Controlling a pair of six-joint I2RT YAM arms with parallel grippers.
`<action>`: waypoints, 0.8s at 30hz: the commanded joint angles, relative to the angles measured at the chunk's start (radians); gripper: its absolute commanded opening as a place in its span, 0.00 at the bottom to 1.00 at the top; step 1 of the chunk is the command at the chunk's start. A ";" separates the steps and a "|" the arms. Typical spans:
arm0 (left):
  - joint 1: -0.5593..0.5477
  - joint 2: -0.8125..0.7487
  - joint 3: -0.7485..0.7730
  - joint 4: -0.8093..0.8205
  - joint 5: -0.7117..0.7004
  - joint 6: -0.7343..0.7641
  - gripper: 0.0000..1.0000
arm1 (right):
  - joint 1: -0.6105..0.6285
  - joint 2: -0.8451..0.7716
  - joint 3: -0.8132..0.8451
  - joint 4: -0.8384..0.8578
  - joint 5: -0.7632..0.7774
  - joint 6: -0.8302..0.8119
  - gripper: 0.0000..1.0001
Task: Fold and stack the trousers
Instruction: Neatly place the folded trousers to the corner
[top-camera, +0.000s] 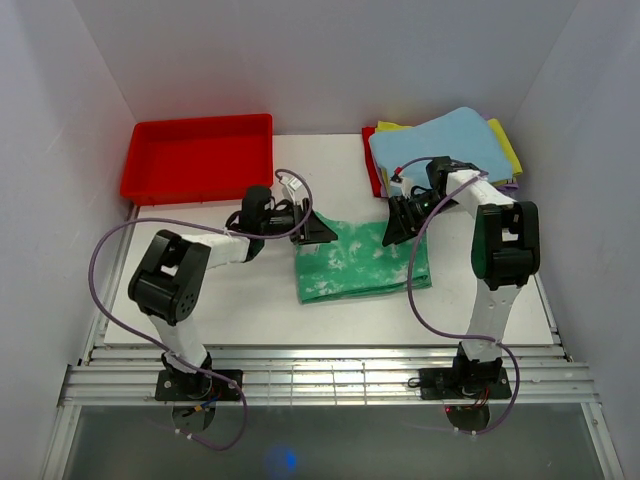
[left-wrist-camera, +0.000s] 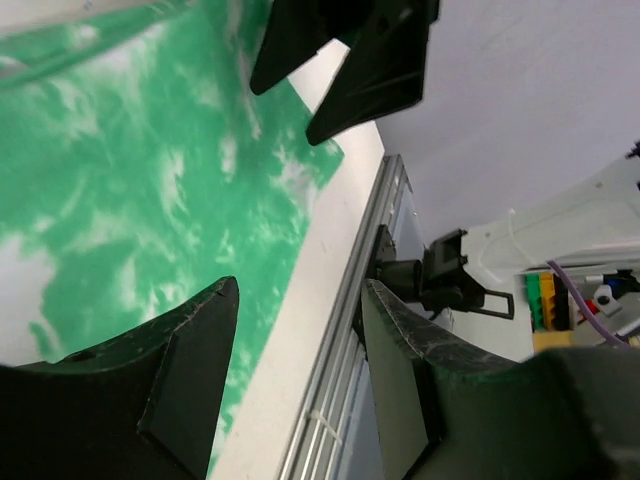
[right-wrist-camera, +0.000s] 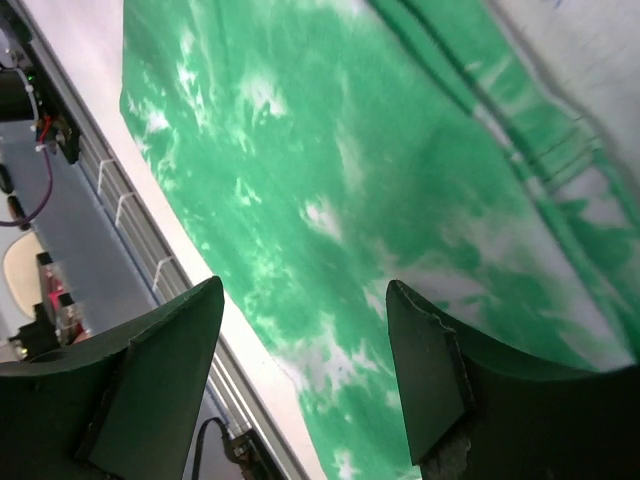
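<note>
White table (top-camera: 220, 300), folded trousers (top-camera: 355, 265), arms bent inward — left end effector (top-camera: 318, 230), right end effector (top-camera: 398, 232) open at far corners.

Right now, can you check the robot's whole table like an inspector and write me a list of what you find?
Surface: white table, metal rail along its near edge.
Job's things: green trousers lie folded flat in the middle.
Clutter: red tray far left, nothing seen in it; cloth pile far right, blue cloth on top, yellow cloth under it.
Grippers: left gripper and right gripper both open, holding nothing, at the trousers' far corners.
Cables: left purple cable and right purple cable loop off their arms.
Surroundings: plain white walls; colourful items and other gear beyond the rail.
</note>
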 joint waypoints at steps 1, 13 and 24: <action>0.012 0.092 0.058 -0.005 -0.052 0.025 0.63 | -0.003 -0.007 0.030 0.040 0.017 0.013 0.72; 0.091 0.307 0.188 -0.009 -0.071 0.043 0.66 | -0.027 0.100 0.021 0.168 0.108 0.068 0.72; 0.118 -0.250 -0.045 -0.420 -0.191 0.230 0.81 | -0.140 -0.387 -0.201 0.122 0.190 0.182 0.90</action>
